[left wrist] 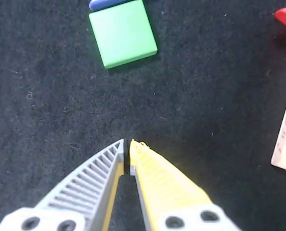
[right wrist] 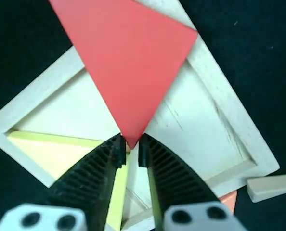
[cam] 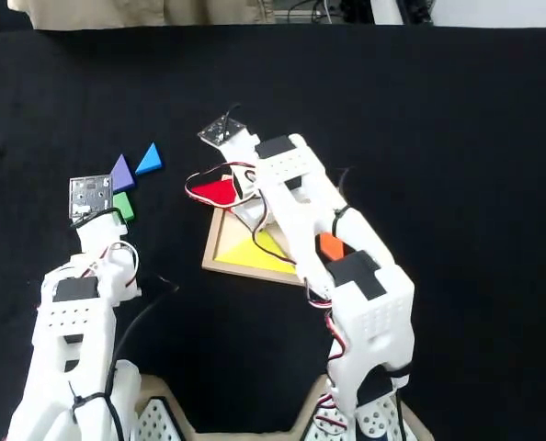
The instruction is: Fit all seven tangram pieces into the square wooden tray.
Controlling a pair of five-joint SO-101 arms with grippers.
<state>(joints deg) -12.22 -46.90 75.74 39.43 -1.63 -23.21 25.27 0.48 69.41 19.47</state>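
Where the right claw (right wrist: 129, 144) grips it, the red triangle (right wrist: 128, 62) is caught by one sharp corner. The rest of the piece fans out ahead of the fingertips, over the wooden tray (right wrist: 229, 120) and past its far rim. The jaws stand narrow, clamped on that corner. Below them a yellow triangle (right wrist: 56, 154) lies flat inside the tray against one rim. An orange piece (cam: 331, 245) sits just outside the tray, partly hidden by the arm.

The left claw (left wrist: 128, 147) has its fingertips pressed together with nothing between them, over bare black cloth (cam: 438, 110). A green square (left wrist: 123, 32) lies ahead of it, apart from the tips. Seen from above, a purple triangle (cam: 121, 172) lies just beyond the square, with a blue triangle (cam: 149, 161) beside it. All three are off the tray on the left arm's side. Tan fabric (cam: 135, 11) shows past the table's far edge.
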